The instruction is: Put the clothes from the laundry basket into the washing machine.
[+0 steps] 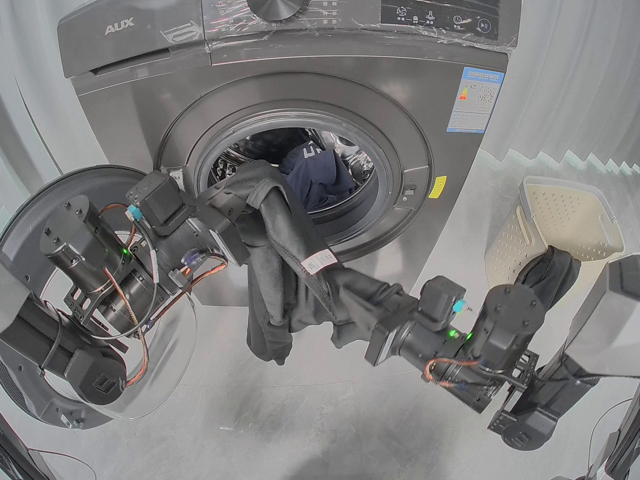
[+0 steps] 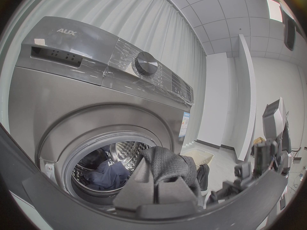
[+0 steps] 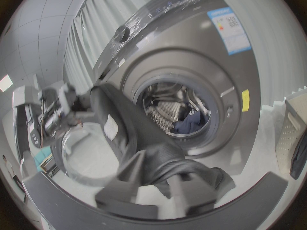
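Note:
A dark grey garment point(image 1: 287, 261) hangs stretched between both grippers in front of the washing machine point(image 1: 287, 95). My left gripper point(image 1: 223, 198) is shut on its upper end point(image 2: 166, 166) just outside the open drum point(image 1: 293, 168). My right gripper point(image 1: 367, 315) is opening at its lower end point(image 3: 166, 166), lower and to the right. A navy garment point(image 1: 317, 175) lies inside the drum point(image 2: 105, 173). The cream laundry basket point(image 1: 567, 221) stands at the right with a dark garment point(image 1: 550, 271) draped over its rim.
The round machine door point(image 1: 87, 288) swings open at the left, behind my left arm. Grey floor point(image 1: 267, 408) lies free in front of the machine. Pale curtains point(image 1: 573, 61) hang behind and to the right.

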